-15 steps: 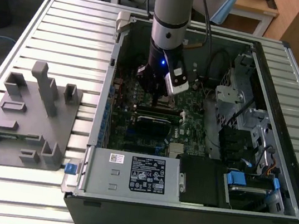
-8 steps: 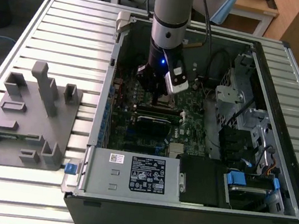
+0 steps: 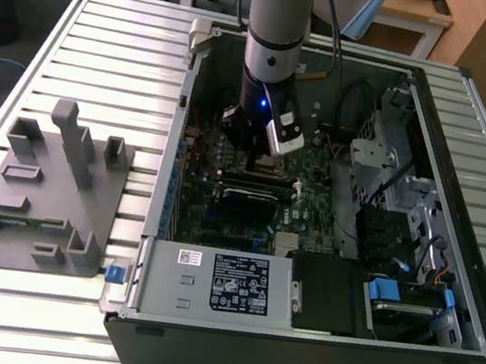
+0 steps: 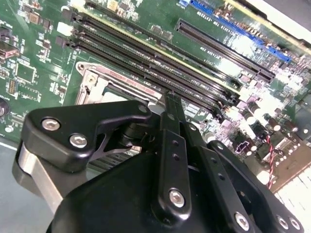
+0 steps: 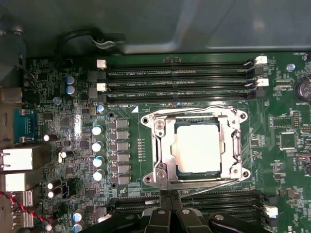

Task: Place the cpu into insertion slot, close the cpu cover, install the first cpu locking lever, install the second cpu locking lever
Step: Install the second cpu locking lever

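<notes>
**CPU socket: chip seated, cover down, gripper at the socket edge**

Exterior view. The arm reaches down into an open computer case (image 3: pixel 450 268) that lies on a slatted metal worktop (image 3: pixel 109 34). The gripper (image 3: pixel 261 154) hangs low over the motherboard (image 3: pixel 313 202). A grey fixture plate (image 3: pixel 39 197) sits on the worktop toward the exterior view's left, well apart from the case. The power supply carries a white label (image 3: pixel 229 285). Its print is not recorded here.

Second wrist view. The gripper (image 4: pixel 170 99) has its fingertips drawn together to a narrow point. I cannot tell whether anything thin is pinched between them. The tip sits just beside the long memory slots (image 4: pixel 160 63), with the metal edge of the insertion slot (image 4: pixel 95 80) near it.

First wrist view. The cpu (image 5: pixel 197 148) lies flat inside the insertion slot (image 5: pixel 178 145), pale top up. The cpu cover (image 5: pixel 163 145) appears folded down around it, its cut-out framing the chip. A thin wire lever (image 5: pixel 214 187) runs slightly askew along the socket edge nearest the gripper (image 5: pixel 171 195).

Judgement: placing and cover-closing look done, and the work now stands at the locking levers. The lever is a slim target close to the socket hardware, so the contact calls for fine alignment and a light touch. White silkscreen lettering on the board is too small to read.
</notes>
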Controlling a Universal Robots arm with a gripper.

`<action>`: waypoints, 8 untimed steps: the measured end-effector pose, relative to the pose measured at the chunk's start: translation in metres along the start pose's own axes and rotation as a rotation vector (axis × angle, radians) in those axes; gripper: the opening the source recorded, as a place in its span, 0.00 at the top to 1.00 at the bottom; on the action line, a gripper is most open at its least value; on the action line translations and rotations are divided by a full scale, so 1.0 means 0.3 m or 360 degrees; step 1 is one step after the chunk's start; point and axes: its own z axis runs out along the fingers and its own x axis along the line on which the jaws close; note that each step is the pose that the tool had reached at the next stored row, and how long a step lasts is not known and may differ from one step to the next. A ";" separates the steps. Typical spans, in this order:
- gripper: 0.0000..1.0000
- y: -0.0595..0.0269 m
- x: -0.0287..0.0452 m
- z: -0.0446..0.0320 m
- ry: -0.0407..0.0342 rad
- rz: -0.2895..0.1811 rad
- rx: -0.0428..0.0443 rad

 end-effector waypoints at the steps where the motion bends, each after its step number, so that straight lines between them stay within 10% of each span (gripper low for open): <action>1: 0.89 0.000 0.002 0.005 0.0000 0.0000 0.0000; 8: 0.89 -0.004 0.020 0.030 -0.0001 0.0000 -0.0006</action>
